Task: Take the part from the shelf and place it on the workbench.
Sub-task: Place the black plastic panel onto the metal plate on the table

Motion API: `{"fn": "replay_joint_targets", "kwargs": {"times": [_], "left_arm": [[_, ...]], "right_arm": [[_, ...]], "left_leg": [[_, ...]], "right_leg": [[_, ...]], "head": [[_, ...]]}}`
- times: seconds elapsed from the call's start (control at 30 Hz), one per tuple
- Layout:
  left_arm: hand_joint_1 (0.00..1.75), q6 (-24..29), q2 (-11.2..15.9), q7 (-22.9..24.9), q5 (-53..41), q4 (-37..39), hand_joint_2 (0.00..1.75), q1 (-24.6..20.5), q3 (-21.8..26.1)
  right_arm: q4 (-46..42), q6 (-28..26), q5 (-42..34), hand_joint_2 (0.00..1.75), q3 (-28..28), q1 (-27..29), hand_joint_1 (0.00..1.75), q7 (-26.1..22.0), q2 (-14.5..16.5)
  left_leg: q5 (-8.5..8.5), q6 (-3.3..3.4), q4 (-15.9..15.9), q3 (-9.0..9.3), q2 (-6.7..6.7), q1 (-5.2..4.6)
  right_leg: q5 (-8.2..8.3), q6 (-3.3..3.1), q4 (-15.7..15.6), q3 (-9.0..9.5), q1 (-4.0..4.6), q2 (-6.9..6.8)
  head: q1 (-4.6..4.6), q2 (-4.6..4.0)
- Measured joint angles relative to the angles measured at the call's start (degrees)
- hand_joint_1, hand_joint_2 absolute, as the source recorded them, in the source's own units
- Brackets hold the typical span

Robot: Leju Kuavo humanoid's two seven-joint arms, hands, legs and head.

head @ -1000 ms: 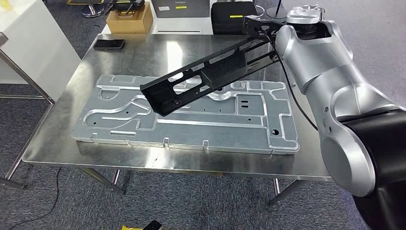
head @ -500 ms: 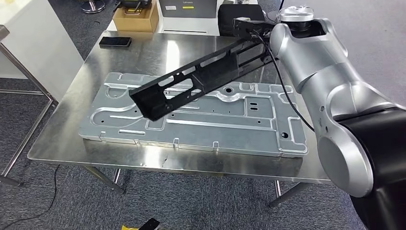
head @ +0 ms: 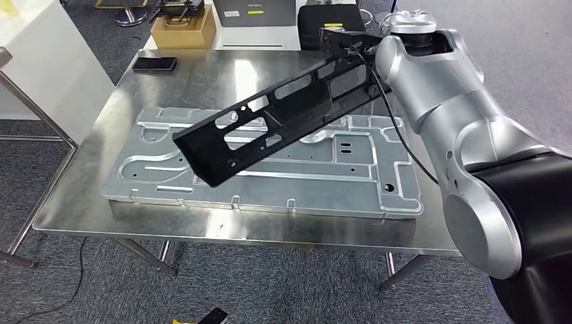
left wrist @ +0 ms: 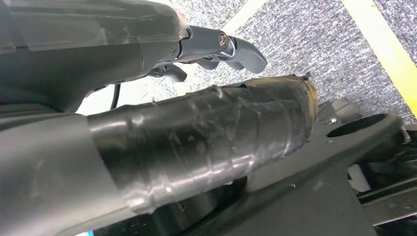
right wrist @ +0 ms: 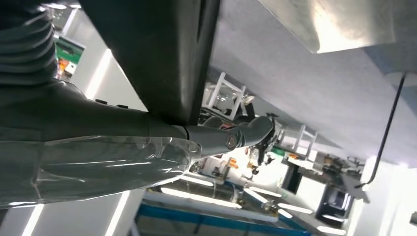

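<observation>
Right hand [right wrist: 98,142] grips part [head: 270,121]; fingertips hidden.

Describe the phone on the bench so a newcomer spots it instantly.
Start at the steel workbench carrying the big grey stamped panel. Look to its far left corner, beyond the panel: the phone lies flat there. It is small, black and rectangular, unlike the long perforated black part held above.

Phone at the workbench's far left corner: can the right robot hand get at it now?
Probably not. The right robot hand grips the long black part, slanted above the grey plate, and the phone lies far across the workbench.
</observation>
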Motion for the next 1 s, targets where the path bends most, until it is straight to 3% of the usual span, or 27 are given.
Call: {"fn": "replay_joint_targets", "kwargs": {"times": [0.07, 0.1, 0.23, 0.3, 0.37, 0.4, 0.43, 0.47, 0.57, 0.63, 0.7, 0.77, 0.8, 0.9, 0.93, 0.97, 1.0], "left_arm": [[0.00, 0.0, 0.0, -0.1, 0.0, 0.0, 0.00, 0.0, 0.0], [0.00, 0.0, 0.0, -0.1, 0.0, 0.0, 0.00, 0.0, 0.0], [0.00, -0.3, 0.0, 0.0, 0.0, 0.0, 0.00, 0.0, 0.0], [0.00, -0.4, 0.0, -0.1, 0.0, 0.0, 0.00, -0.2, 0.0], [0.00, -0.4, 0.0, -0.1, 0.0, 0.0, 0.00, -0.2, 0.0], [0.00, -0.5, 0.0, -0.1, 0.0, 0.0, 0.00, -0.2, 0.0], [0.00, -0.5, 0.0, -0.1, 0.0, 0.0, 0.00, -0.2, 0.1], [0.00, -0.5, 0.0, -0.1, 0.0, 0.0, 0.00, -0.2, 0.1], [0.00, -0.5, -0.1, -0.1, 0.1, 0.0, 0.00, -0.3, 0.1], [0.00, -0.6, -0.1, -0.1, 0.1, 0.0, 0.00, -0.4, 0.1], [0.00, -0.6, -0.2, -0.1, 0.0, 0.0, 0.00, -0.5, 0.1], [0.00, -0.6, -0.1, -0.1, 0.1, 0.0, 0.00, -0.6, 0.1], [0.00, -0.6, -0.1, -0.1, 0.1, 0.0, 0.00, -0.5, 0.1], [0.00, -0.7, -0.1, -0.1, 0.1, 0.0, 0.00, -0.5, 0.1], [0.00, -0.7, -0.1, -0.1, 0.1, 0.0, 0.00, -0.5, 0.1], [0.00, -0.7, -0.1, -0.1, 0.1, 0.0, 0.00, -0.5, 0.1], [0.00, -0.7, -0.1, 0.0, 0.1, 0.0, 0.00, -0.6, 0.1]], "right_arm": [[-0.1, -1.0, 0.6, 0.00, 0.0, -0.3, 0.00, 0.6, 0.0], [-0.1, -0.7, 0.7, 0.00, 0.0, -0.4, 0.00, 0.6, 0.0], [0.3, 3.6, 0.3, 0.00, 0.0, -0.6, 0.00, 0.1, 0.0], [0.3, 1.5, 0.8, 0.00, 0.0, -0.5, 0.00, 0.7, 0.0], [0.3, 2.2, 0.9, 0.00, -0.1, -0.7, 0.00, 0.5, 0.0], [0.5, 3.9, 1.1, 0.00, -0.1, -0.7, 0.00, 0.2, -0.1], [0.7, 5.6, 1.3, 0.00, -0.1, -0.6, 0.00, 0.1, -0.1], [0.9, 6.6, 1.4, 0.00, 0.0, -0.5, 0.00, 0.1, -0.1], [1.0, 7.8, 1.5, 0.00, 0.1, -0.5, 0.00, 0.5, 0.0], [0.9, 7.6, 2.7, 0.00, 0.2, -0.6, 0.00, 1.0, 0.0], [1.0, 7.8, 4.3, 0.00, 1.0, -0.7, 0.00, 1.5, 0.0], [1.0, 8.6, 5.0, 0.00, 1.7, -0.7, 0.00, 1.8, -0.1], [1.0, 8.7, 5.5, 0.00, 2.0, -0.7, 0.00, 2.0, -0.1], [1.1, 9.4, 7.9, 0.00, 4.0, -0.7, 0.00, 2.5, -0.2], [1.2, 10.1, 8.0, 0.00, 4.7, -0.7, 0.00, 2.6, -0.2], [1.3, 11.1, 8.1, 0.00, 5.2, -0.7, 0.00, 2.6, -0.2], [1.4, 12.3, 8.4, 0.00, 5.4, -0.7, 0.00, 2.8, -0.2]], "left_leg": [[3.29, 0.37, -8.1, 3.67, -0.04, -0.10], [3.95, 0.62, -10.6, 4.84, -0.08, -0.19], [4.18, 1.99, -12.1, 5.53, -0.04, -0.19], [4.51, 2.72, -12.5, 5.56, 0.07, -0.04], [4.58, 3.10, -12.5, 5.47, 0.07, -0.16], [4.58, 3.17, -12.5, 5.46, 0.05, -0.21], [4.57, 3.19, -12.4, 5.46, 0.01, -0.27], [4.57, 3.19, -12.4, 5.46, -0.04, -0.35], [4.48, 3.05, -12.2, 5.41, -0.12, -0.68], [4.53, 2.67, -12.1, 5.17, -0.08, -0.79], [4.67, 2.14, -12.2, 5.06, -0.07, -0.85], [3.61, 1.56, -11.1, 4.58, -0.07, -0.84], [2.24, 1.25, -9.0, 3.73, -0.06, -0.77], [-2.63, 0.53, 1.6, -0.85, -0.02, -0.23], [-2.91, 0.37, 3.5, -1.77, -0.01, -0.10], [-2.08, 0.25, 3.3, -1.69, 0.00, 0.01], [-0.33, 0.19, 0.9, -0.57, 0.02, 0.09]], "right_leg": [[-0.20, 0.39, 0.2, 0.03, 0.15, 0.05], [-0.22, 0.68, 0.2, -0.03, 0.26, 0.07], [-0.53, 1.79, 0.6, -0.40, 0.37, 0.14], [-3.06, 2.23, 4.3, -2.07, 0.23, 0.10], [-6.57, 2.47, 11.7, -5.26, 0.18, 0.07], [-7.51, 2.51, 14.7, -6.64, 0.17, 0.07], [-7.46, 2.47, 16.0, -7.27, 0.18, 0.07], [-6.38, 2.31, 15.0, -6.85, 0.19, 0.07], [-1.40, 1.18, 4.3, -1.71, 0.62, 0.00], [-0.54, 0.71, 0.5, 0.03, 0.99, -0.05], [-0.39, 0.53, 0.0, 0.15, 0.97, -0.02], [-0.04, 0.10, -0.6, 0.45, 0.59, -0.17], [0.13, -0.10, -0.9, 0.57, 0.36, -0.25], [0.22, -0.29, -0.9, 0.58, 0.28, -0.28], [0.19, -0.28, -0.8, 0.59, 0.26, -0.25], [0.13, -0.23, -0.7, 0.60, 0.22, -0.22], [0.03, -0.12, -0.6, 0.62, 0.16, -0.19]], "head": [[0.02, 0.00], [0.03, 0.00], [0.06, 0.00], [0.07, 0.00], [0.07, 0.00], [0.08, 0.00], [0.07, 0.00], [0.08, 0.00], [0.06, 0.00], [0.05, 0.00], [0.04, 0.00], [0.02, 0.00], [0.00, 0.00], [-0.03, 0.00], [-0.03, 0.00], [-0.03, 0.00], [-0.03, 0.00]]}}
